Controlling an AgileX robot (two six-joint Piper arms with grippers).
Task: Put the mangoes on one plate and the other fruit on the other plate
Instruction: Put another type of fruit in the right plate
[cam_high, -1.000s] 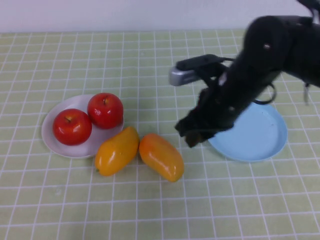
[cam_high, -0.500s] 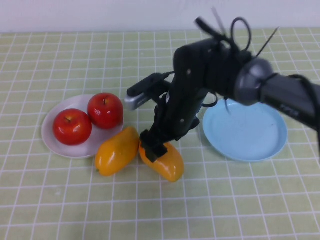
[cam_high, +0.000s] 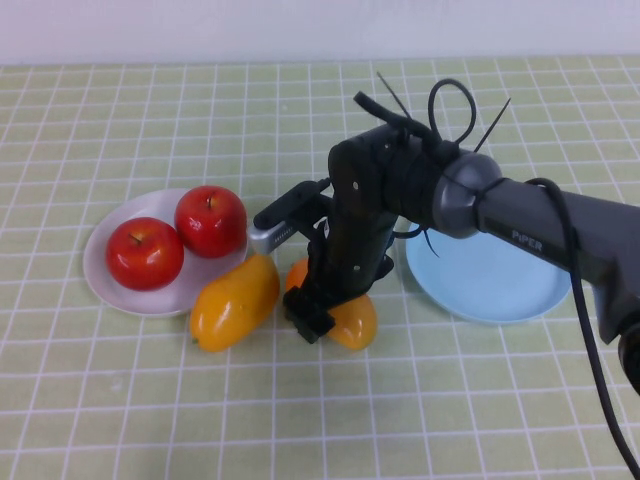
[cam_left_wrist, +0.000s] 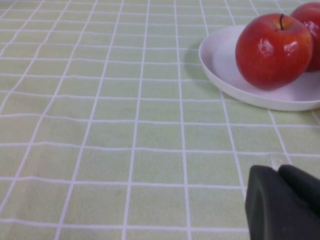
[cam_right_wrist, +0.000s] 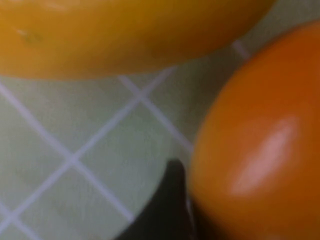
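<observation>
Two red apples (cam_high: 145, 253) (cam_high: 210, 220) sit on the white plate (cam_high: 107, 287) at the left. Beside that plate lie two orange-yellow mangoes. The left mango (cam_high: 233, 302) rests against the plate's rim. My right gripper (cam_high: 325, 315) is down over the right mango (cam_high: 352, 320), open, with its jaws on either side of the fruit. In the right wrist view one dark finger (cam_right_wrist: 167, 210) lies against that mango (cam_right_wrist: 260, 150). The light blue plate (cam_high: 495, 285) stands bare at the right. My left gripper (cam_left_wrist: 277, 172) hangs shut, low over the table, short of the white plate (cam_left_wrist: 225, 65).
A green tiled cloth (cam_high: 150, 400) covers the table. My right arm (cam_high: 520, 215) reaches in from the right, crossing above the blue plate's far rim. Cables and zip ties stick up from its wrist (cam_high: 440, 110).
My right gripper swung left from the blue plate and came down onto the right mango, which now shows only partly. The apples and the left mango have not moved.
</observation>
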